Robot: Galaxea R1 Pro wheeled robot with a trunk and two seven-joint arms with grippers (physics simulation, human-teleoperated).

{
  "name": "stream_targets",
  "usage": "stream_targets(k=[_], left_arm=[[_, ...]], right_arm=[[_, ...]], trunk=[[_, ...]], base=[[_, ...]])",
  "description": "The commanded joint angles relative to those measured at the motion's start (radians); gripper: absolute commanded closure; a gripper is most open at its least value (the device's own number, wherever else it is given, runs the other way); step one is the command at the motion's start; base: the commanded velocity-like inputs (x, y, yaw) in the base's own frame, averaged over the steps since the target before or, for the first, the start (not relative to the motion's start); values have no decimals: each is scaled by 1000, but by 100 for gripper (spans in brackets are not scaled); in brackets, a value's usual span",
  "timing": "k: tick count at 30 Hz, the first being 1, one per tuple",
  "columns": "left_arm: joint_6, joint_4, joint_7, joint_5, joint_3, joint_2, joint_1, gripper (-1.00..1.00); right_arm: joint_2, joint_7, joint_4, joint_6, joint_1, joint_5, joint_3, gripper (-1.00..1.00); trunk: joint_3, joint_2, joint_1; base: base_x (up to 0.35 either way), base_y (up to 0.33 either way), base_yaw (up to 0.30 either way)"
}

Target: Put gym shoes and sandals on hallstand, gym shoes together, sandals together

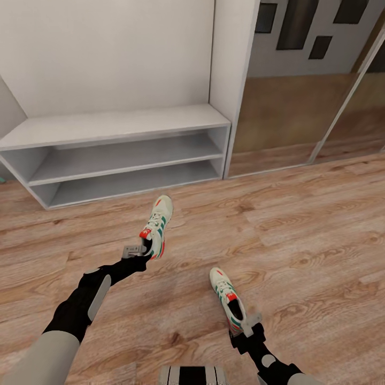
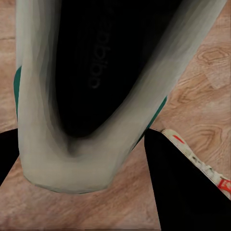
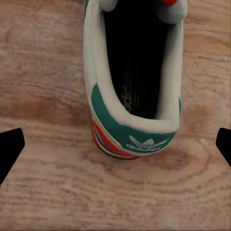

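Two white gym shoes with green stripes are in front of the grey hallstand (image 1: 117,125), one on the corridor floor and one held up off it. My left gripper (image 1: 142,250) (image 2: 82,137) is at the heel of the farther gym shoe (image 1: 159,224) (image 2: 96,72). Its black fingers (image 2: 183,187) press both sides of the heel collar, and the shoe hangs tilted. My right gripper (image 1: 245,322) (image 3: 119,139) stands open behind the heel of the nearer gym shoe (image 1: 225,293) (image 3: 134,91), with its fingertips wide apart and clear of the shoe. The two sandals are out of view.
The hallstand's two low open tiers (image 1: 123,160) and its top surface hold nothing. A white upright panel (image 1: 230,80) and mirrored sliding doors (image 1: 283,117) stand to its right. My base (image 1: 190,375) shows at the bottom edge. Open floor lies to the right.
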Motion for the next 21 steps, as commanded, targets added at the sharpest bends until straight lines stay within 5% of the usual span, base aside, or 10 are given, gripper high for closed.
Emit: stream_targets(k=[1, 21], left_arm=[[8, -1, -2, 11, 1, 0, 0, 100], [9, -4, -2, 11, 2, 0, 0, 100]], right_arm=[[0, -5, 1, -3, -1, 11, -8, -100], [0, -7, 1, -3, -1, -10, -9, -100]], trunk=[[-6, -1, 0], [-30, -2, 2]], base=[[0, 0, 0], [0, 0, -11]])
